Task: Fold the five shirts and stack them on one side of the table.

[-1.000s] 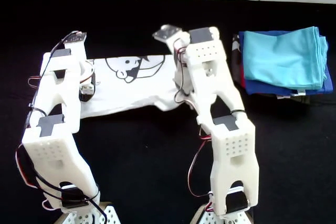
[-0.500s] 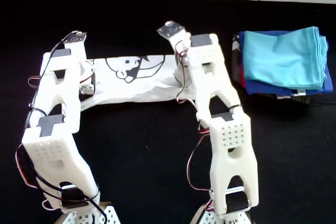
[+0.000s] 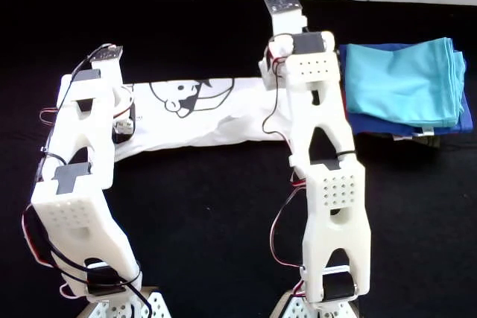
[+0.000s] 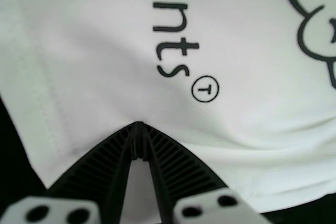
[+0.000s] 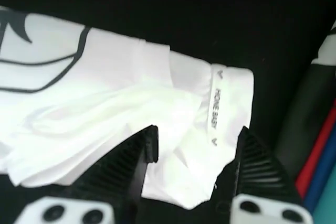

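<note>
Shirt stack (image 3: 402, 83) near white shirt (image 3: 186, 121), right gripper (image 5: 198, 135) agape above it.

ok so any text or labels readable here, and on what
On the shirt, black letters: the tail of a word, cut off at the picture's edge; no whole word reads.
After them, a small circled mark, a single letter in a ring.
On the neck label: tiny brand print, left unquoted.
In the high view, the drawing on the cloth has no legible words.
</note>
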You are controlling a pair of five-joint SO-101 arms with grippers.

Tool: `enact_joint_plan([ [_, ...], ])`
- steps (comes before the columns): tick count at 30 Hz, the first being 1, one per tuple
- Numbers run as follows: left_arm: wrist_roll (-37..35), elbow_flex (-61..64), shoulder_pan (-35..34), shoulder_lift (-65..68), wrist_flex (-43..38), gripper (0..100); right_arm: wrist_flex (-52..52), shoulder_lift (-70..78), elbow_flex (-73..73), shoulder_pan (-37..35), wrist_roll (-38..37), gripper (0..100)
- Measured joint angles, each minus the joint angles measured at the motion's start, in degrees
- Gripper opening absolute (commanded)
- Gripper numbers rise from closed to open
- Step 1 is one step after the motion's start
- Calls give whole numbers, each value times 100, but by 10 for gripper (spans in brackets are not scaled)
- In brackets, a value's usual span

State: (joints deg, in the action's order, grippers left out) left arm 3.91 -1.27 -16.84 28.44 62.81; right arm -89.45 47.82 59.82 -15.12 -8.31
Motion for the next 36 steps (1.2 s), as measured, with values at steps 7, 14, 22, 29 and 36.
enact_joint_plan([
  [7,0,0,0,0,0,8,-1046,-9,352,-308,-193,18],
  [14,0,0,0,0,-9,8,-1073,-9,26,-413,-422,7],
  [22,0,0,0,0,-18,8,-26,-9,-941,246,-791,7],
  [29,0,0,0,0,-18,8,695,0,-1011,756,-791,7],
  [36,0,0,0,0,-18,8,536,0,-862,624,-791,7],
])
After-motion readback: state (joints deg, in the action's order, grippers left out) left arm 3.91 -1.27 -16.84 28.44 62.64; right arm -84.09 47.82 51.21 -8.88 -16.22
